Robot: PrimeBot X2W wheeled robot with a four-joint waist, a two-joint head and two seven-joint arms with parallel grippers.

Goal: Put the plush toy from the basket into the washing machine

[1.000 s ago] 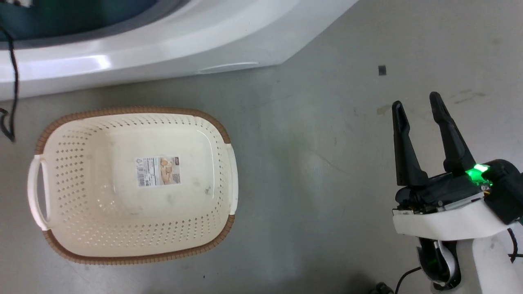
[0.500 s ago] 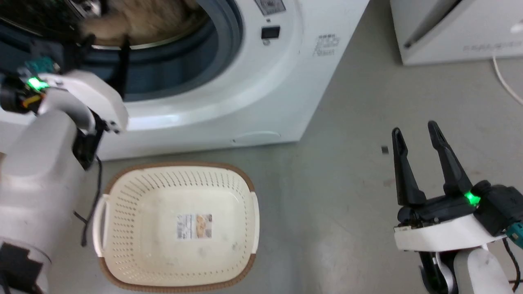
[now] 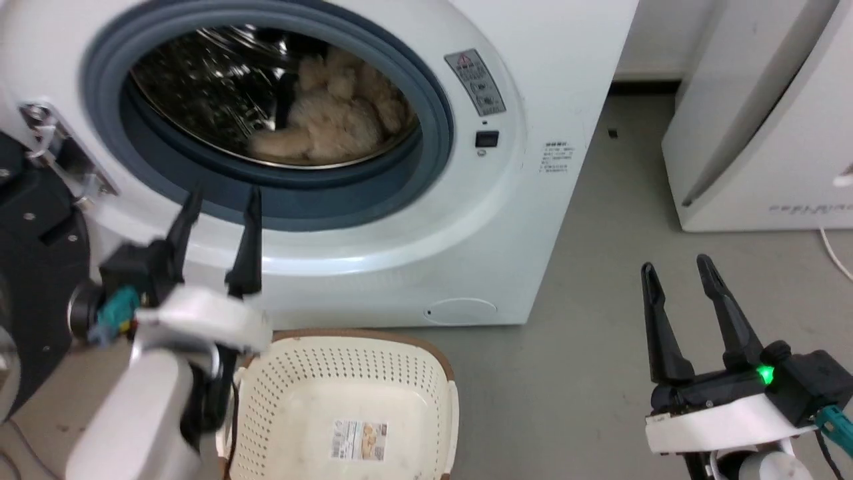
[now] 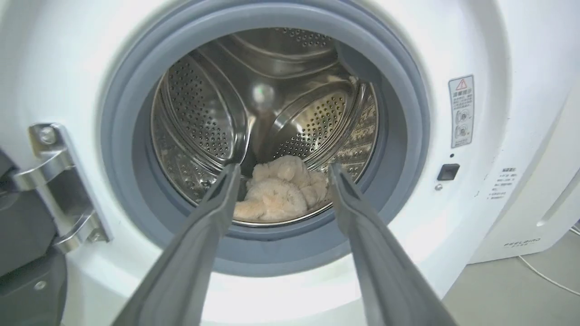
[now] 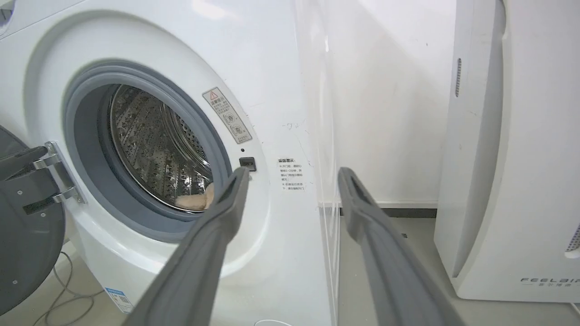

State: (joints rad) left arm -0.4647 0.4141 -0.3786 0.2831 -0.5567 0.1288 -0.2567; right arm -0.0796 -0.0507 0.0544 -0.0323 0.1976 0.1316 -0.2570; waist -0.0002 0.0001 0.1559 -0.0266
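The cream-beige plush toy (image 3: pixel 333 117) lies inside the steel drum of the white washing machine (image 3: pixel 520 220), at the bottom of the round grey porthole; the left wrist view shows the plush toy (image 4: pixel 276 190) there too, and a bit of it (image 5: pixel 197 199) peeks out in the right wrist view. The perforated basket (image 3: pixel 313 373) stands on the floor below the porthole with only a sticker on its bottom. My left gripper (image 3: pixel 220 200) is open and holds nothing, just outside the porthole's lower edge. My right gripper (image 3: pixel 676 270) is open over the floor at the right.
The washer's dark door (image 3: pixel 33 267) hangs open at the left on a metal hinge (image 4: pixel 59 181). A white appliance marked FEELBIRD (image 3: pixel 766 133) stands to the right of the washer. A white cable (image 3: pixel 836 253) runs on the grey floor (image 3: pixel 586 373) beside it.
The head camera has tilted up from the floor to the washer's porthole. My left arm has drawn back out of the drum with its gripper open; the plush toy stays inside.
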